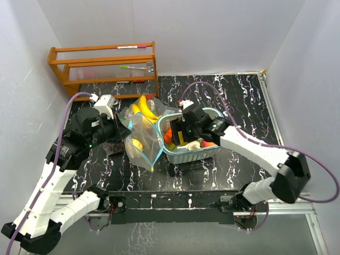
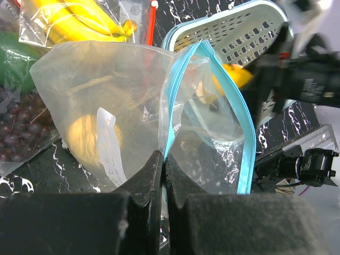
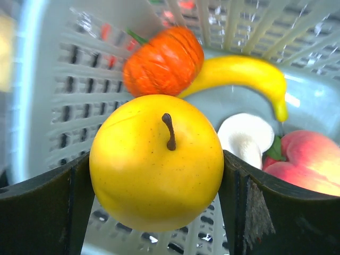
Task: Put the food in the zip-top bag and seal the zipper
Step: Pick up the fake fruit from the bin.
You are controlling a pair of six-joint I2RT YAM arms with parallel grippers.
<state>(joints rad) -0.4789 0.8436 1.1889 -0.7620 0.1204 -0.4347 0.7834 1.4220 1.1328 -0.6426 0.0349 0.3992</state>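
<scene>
The clear zip-top bag (image 1: 143,141) with its blue zipper (image 2: 175,90) stands open beside the basket, and a yellow fruit (image 2: 85,138) shows inside it. My left gripper (image 2: 163,159) is shut on the bag's rim at the zipper. My right gripper (image 3: 156,175) is inside the basket, shut on a round yellow fruit (image 3: 156,159) with a brown stem, one finger on each side. An orange fruit (image 3: 162,61), a banana (image 3: 239,74), a white mushroom (image 3: 245,135) and a peach (image 3: 308,162) lie behind it. From above, the right gripper (image 1: 178,137) sits at the basket's left end.
The light blue perforated basket (image 1: 196,154) sits mid-table. Behind the open bag lie other clear bags holding bananas (image 1: 144,109) and purple grapes (image 2: 21,127). A wooden rack (image 1: 103,66) stands at the back left. White walls enclose the table.
</scene>
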